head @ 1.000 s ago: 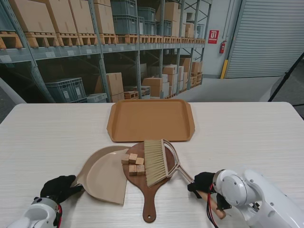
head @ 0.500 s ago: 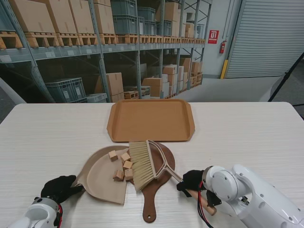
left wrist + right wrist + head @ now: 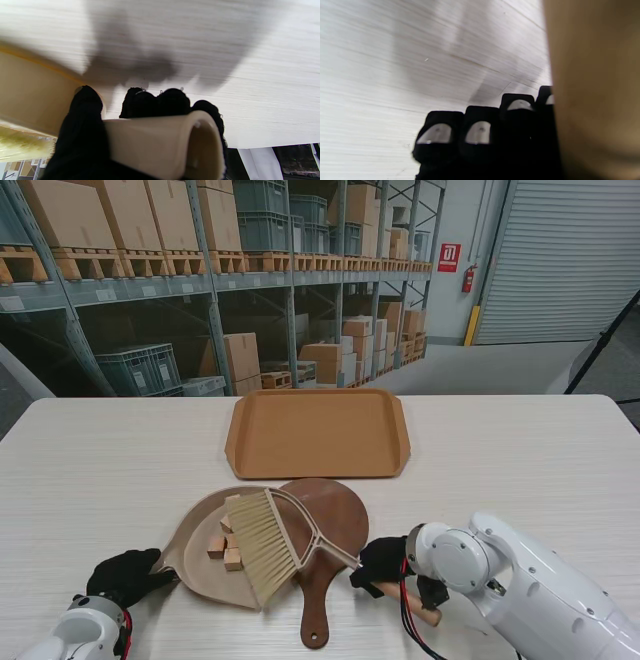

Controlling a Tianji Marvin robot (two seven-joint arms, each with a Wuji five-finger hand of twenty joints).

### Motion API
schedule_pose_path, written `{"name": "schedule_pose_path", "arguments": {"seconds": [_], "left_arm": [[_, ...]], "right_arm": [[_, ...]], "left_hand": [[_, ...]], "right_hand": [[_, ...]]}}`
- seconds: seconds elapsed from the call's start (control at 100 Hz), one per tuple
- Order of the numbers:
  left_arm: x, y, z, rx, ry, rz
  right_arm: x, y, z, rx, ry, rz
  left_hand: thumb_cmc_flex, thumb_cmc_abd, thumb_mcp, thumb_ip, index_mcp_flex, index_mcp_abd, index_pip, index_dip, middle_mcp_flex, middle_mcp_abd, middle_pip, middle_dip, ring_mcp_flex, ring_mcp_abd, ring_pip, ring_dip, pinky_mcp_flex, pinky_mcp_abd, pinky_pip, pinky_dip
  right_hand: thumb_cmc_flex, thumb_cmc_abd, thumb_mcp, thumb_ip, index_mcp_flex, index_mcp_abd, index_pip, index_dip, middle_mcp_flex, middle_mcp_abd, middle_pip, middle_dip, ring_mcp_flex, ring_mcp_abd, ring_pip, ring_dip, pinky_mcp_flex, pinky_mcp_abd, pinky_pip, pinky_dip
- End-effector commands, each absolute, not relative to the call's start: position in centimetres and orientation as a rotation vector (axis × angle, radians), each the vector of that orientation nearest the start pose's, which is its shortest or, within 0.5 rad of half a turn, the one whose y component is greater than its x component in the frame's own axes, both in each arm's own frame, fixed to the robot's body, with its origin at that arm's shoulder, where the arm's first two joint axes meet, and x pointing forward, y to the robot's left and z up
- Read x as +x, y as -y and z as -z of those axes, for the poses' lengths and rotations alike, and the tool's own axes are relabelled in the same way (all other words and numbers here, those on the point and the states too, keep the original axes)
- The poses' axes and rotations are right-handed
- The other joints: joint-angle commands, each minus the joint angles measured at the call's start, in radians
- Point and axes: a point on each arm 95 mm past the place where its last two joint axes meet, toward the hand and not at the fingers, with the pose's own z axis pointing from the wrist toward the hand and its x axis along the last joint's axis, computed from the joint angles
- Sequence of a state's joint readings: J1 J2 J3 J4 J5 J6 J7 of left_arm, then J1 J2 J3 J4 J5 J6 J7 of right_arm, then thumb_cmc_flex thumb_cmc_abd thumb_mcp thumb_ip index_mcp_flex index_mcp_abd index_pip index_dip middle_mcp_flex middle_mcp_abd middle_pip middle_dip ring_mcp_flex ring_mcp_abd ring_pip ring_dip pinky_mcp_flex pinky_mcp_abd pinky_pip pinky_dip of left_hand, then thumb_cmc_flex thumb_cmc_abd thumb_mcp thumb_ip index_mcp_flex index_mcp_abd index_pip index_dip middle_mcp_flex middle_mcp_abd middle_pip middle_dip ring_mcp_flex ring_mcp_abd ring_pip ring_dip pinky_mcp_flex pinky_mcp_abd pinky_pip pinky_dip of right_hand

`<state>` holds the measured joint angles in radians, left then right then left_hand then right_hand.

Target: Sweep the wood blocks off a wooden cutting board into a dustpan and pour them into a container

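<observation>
Swept leftward, bristly brush [image 3: 258, 546], cube blocks [image 3: 226, 552] probably inside smooth dustpan [image 3: 195, 565]

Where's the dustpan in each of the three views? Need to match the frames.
Stand view: dustpan lies left of the cutting board, handle gripped by the left hand.
Left wrist view: beige handle inside the black fingers, pan blurred beside it.
Right wrist view: not in it.
Shared landmark: the pale wood-grain table.

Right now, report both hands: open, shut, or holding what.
Left hand: shut on the dustpan, fingers wrapped round its handle.
Right hand: shut on the brush, gripping its wooden handle.
</observation>
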<state>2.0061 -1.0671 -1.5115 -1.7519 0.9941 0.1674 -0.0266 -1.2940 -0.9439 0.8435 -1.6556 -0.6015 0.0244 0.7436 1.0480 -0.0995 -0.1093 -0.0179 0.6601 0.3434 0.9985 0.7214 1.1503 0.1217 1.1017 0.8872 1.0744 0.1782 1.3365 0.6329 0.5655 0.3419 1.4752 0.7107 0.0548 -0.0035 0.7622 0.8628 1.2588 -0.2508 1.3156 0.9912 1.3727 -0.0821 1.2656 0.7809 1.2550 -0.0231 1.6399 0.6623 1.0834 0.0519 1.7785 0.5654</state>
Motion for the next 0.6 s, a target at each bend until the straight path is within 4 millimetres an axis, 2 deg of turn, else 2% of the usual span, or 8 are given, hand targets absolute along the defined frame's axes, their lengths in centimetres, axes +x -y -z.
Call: {"name": "schedule_pose_path", "arguments": {"seconds": [0.0,0.25,0.59], "left_arm": [[28.7,-10.3,38.5,-1.572,-1.416,1.036],[28.6,-10.3,38.6,-1.573,-1.419,1.037],[28.7,-10.4,38.7,-1.571,-1.419,1.037]], "right_arm": [[37.3,-6.6,34.2,1.534,-2.406,-1.133],[37.5,-4.2,33.4,1.615,-2.272,-1.111],[38.5,0.1,32.6,1.777,-1.995,-1.019]], "left_hand": [[0.142,0.096,0.118,0.020,0.159,0.021,0.018,-0.012,0.079,-0.118,0.216,0.003,0.094,-0.167,0.086,0.019,0.003,0.000,0.059,-0.009],[0.141,0.098,0.117,0.019,0.158,0.020,0.020,-0.011,0.079,-0.117,0.217,0.002,0.094,-0.167,0.086,0.020,0.003,0.000,0.059,-0.010],[0.142,0.101,0.116,0.017,0.156,0.019,0.023,-0.010,0.079,-0.118,0.217,0.002,0.095,-0.162,0.084,0.020,0.001,0.000,0.058,-0.010]], "right_hand": [[0.130,0.604,0.808,0.083,0.069,-0.064,0.028,0.023,0.074,0.031,0.021,-0.003,0.031,-0.089,0.111,0.013,0.080,-0.254,0.315,-0.015],[0.129,0.606,0.808,0.082,0.070,-0.059,0.028,0.025,0.074,0.034,0.023,-0.001,0.031,-0.083,0.113,0.013,0.080,-0.254,0.315,-0.015],[0.126,0.617,0.808,0.078,0.071,-0.049,0.033,0.026,0.075,0.043,0.027,-0.002,0.030,-0.076,0.115,0.012,0.079,-0.251,0.315,-0.014]]}}
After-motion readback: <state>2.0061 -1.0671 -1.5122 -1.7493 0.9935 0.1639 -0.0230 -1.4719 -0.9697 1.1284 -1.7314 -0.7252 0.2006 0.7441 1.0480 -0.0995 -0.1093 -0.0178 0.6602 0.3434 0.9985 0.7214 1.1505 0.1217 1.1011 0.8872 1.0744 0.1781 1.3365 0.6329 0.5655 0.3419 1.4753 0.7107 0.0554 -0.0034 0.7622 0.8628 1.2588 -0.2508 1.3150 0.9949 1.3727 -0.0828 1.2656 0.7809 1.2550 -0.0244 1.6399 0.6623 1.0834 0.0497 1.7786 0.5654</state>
